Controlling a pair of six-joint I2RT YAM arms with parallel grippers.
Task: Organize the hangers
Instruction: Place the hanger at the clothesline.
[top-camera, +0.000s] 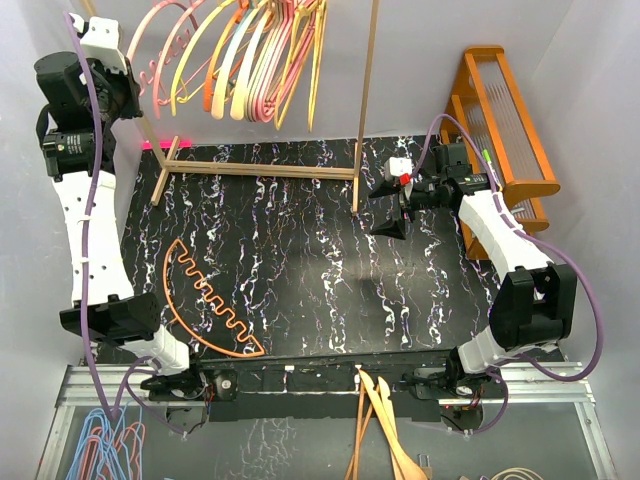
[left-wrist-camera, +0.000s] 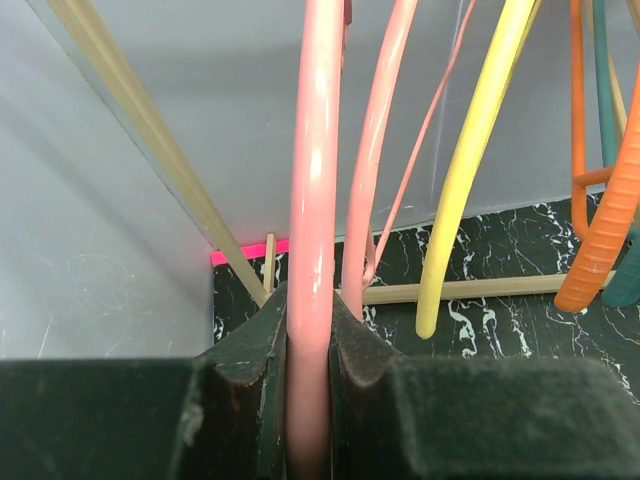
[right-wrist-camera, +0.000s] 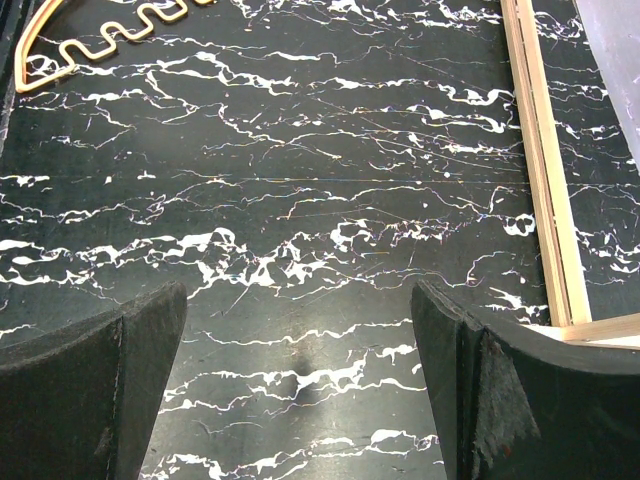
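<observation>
Pink hanger (left-wrist-camera: 315, 200) pinched in the left tool (left-wrist-camera: 308, 330), up by the rack

The left tool is clamped tight on the pink bar at the upper left of the top view. My guess is that's so it can be hooked in beside the other hangers (top-camera: 250, 60) dangling off the wooden rack (top-camera: 260, 170). One orange wavy hanger (top-camera: 205, 300) lies flat on the desk (top-camera: 300, 260) at lower left, probably next in line. The right tool (right-wrist-camera: 298, 300) hovers over the desk with its jaws wide apart, holding nothing. There's no brand or writing I can read anywhere.

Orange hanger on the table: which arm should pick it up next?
Right, probably: the right gripper is open and empty above the table, while the left gripper is shut on a pink hanger at the rack.
</observation>
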